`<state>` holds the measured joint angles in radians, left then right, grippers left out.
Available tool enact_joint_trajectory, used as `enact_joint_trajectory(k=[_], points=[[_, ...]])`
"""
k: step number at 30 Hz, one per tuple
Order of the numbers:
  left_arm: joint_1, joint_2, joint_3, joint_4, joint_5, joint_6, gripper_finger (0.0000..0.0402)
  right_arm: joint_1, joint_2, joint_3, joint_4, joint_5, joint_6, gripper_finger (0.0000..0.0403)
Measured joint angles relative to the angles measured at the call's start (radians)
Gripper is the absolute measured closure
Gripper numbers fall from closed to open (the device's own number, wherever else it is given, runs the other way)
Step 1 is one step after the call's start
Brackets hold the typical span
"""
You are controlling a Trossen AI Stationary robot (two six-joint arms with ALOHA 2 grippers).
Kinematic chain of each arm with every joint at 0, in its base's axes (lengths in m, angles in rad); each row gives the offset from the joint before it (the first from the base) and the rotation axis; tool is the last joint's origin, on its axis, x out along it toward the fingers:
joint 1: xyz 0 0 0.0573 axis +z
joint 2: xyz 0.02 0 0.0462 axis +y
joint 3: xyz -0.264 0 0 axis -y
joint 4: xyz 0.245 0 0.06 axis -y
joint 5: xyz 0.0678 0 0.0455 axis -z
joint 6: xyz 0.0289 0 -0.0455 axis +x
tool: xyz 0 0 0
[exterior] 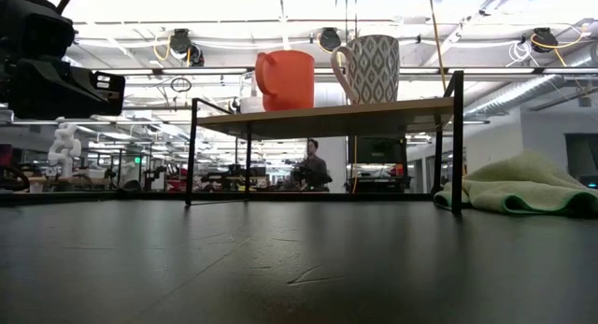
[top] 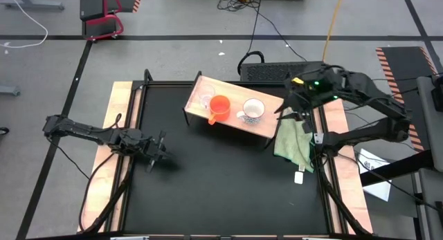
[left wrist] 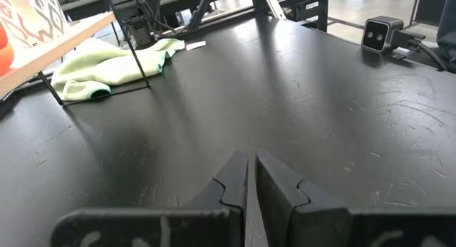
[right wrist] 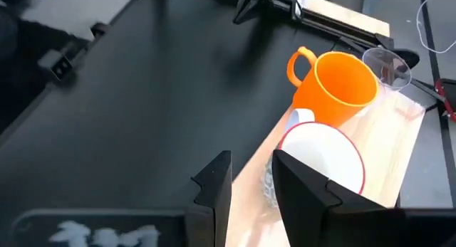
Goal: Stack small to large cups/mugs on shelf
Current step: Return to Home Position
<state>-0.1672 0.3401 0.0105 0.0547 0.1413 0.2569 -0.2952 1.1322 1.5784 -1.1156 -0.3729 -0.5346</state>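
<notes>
The shelf [top: 239, 93] stands at the table's far middle. On its board, side by side on their bases, stand a clear cup [top: 205, 99], an orange mug [top: 220, 106] and a white speckled mug [top: 253, 111]. My right gripper [top: 286, 113] hovers open above the shelf's right end, with the white mug [right wrist: 324, 158] and the orange mug [right wrist: 342, 83] just beyond its fingers [right wrist: 214, 179]. My left gripper [top: 159, 152] waits shut at the table's left side, low over the black top [left wrist: 251, 158].
A green cloth [top: 294, 140] lies crumpled on the table by the shelf's right legs. Near it lies a small white tag [top: 299, 176]. The black tabletop [top: 221, 178] in front of the shelf is bare. A person [exterior: 315, 165] sits far off in the room.
</notes>
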Motion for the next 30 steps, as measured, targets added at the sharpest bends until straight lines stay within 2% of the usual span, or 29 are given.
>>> enact_joint_trajectory(k=[6,11,20,30], points=[[0.000,0.000,0.000,0.001,0.000,-0.004,0.0371,0.011,-0.075,-0.002,-0.056,0.002,0.090,0.0308],[0.000,0.000,0.000,0.001,0.000,-0.015,0.0371,0.011,-0.152,-0.070,-0.071,0.003,0.129,0.0310],[0.000,0.000,0.000,0.000,0.000,-0.032,0.0371,0.009,-0.367,-0.318,-0.001,0.005,0.164,0.0325],[0.000,0.000,0.000,-0.001,0.000,-0.023,0.0371,0.009,-0.649,-0.573,0.110,0.005,0.301,0.0326]])
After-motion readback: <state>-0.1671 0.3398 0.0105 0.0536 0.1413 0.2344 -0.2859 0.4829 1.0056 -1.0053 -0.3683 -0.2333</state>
